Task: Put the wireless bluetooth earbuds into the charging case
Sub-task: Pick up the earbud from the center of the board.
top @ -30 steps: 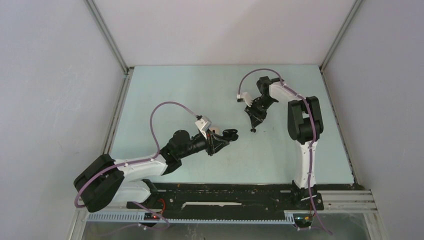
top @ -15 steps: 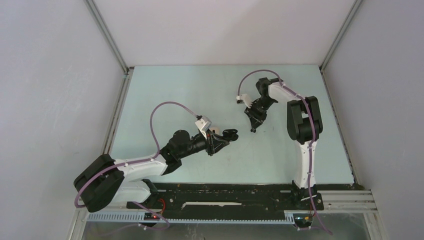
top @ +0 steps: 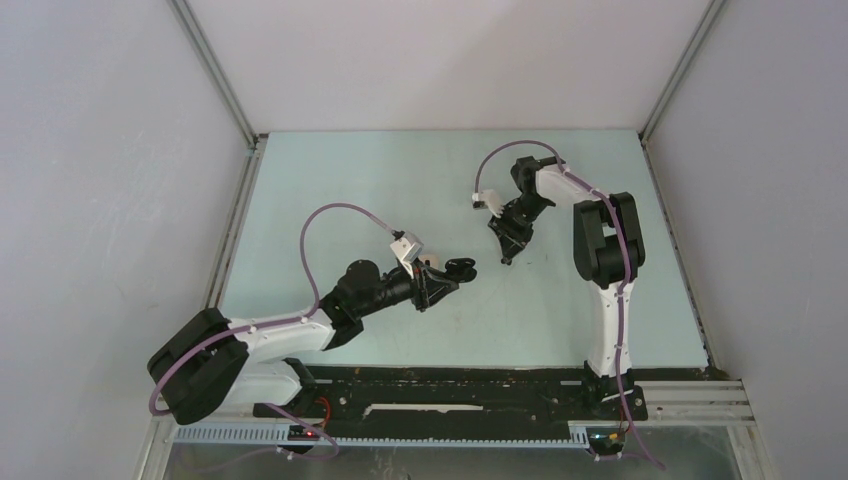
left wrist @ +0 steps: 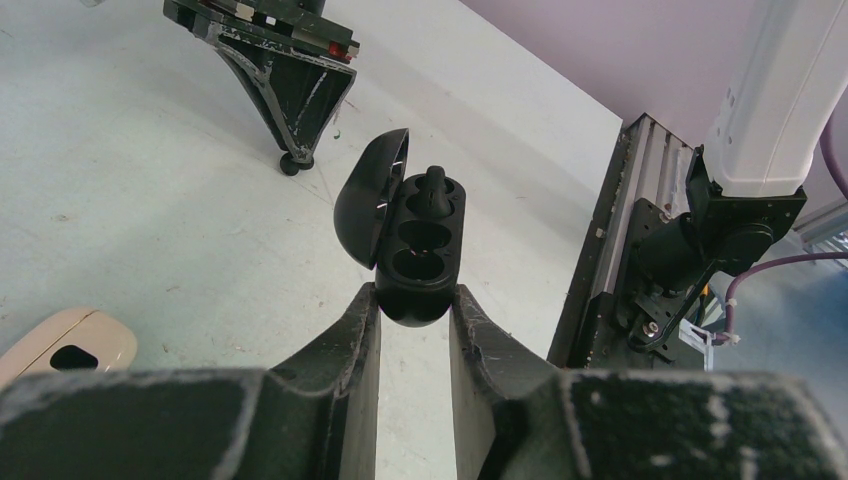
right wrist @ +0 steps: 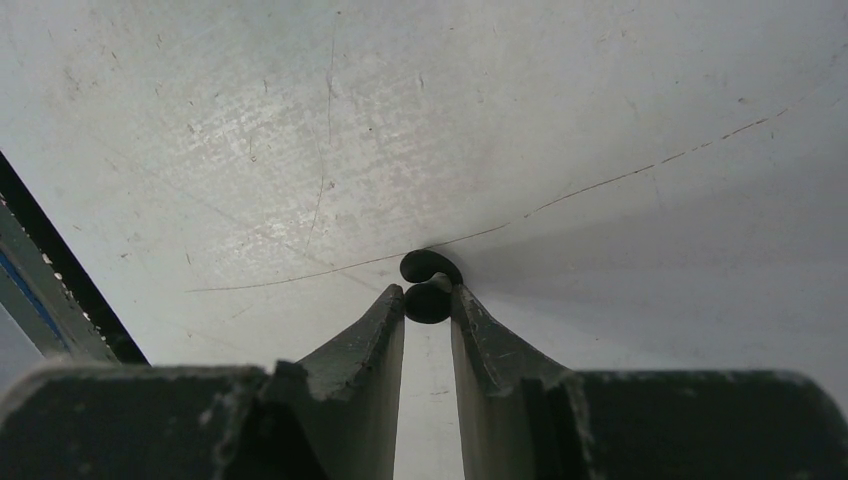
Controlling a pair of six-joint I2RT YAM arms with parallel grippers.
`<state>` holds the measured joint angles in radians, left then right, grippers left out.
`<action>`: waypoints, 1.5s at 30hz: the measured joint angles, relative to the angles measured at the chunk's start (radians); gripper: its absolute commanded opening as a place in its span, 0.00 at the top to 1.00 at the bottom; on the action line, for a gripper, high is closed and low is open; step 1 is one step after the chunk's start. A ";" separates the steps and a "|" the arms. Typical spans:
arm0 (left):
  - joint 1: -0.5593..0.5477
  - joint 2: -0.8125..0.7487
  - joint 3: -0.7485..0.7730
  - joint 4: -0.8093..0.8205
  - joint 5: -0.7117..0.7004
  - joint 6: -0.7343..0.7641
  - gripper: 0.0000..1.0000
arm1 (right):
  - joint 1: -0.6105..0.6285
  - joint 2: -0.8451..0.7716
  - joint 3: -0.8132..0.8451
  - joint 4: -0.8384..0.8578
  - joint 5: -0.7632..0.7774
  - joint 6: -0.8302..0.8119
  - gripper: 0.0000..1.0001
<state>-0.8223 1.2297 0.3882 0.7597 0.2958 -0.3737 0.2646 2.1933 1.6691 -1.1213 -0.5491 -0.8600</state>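
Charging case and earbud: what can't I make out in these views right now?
Left wrist view: the charging case base is hidden between the left claw fingers; a beige object is partly covered by a finger.
Right wrist view: the right claw fingers cover part of the earbud; the case is out of frame.
Top view: earbud and case too small for detail.

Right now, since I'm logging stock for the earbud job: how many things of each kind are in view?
Black charging case, open: 1
Black earbuds: 2, one seated in the case, one in the right gripper
Beige rounded item: 1
Total: 4
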 measured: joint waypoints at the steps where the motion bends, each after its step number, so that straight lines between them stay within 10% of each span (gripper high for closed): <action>1: 0.000 0.000 0.000 0.000 0.000 0.000 1.00 | 0.000 0.000 0.000 0.000 0.000 0.001 0.73; 45: 0.000 0.001 0.000 0.000 0.004 0.000 1.00 | 0.026 -0.004 -0.012 0.039 0.048 0.014 0.76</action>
<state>-0.8223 1.2308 0.3882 0.7597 0.3000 -0.3737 0.2909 2.1895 1.6573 -1.0828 -0.5007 -0.8459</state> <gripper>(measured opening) 0.280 0.258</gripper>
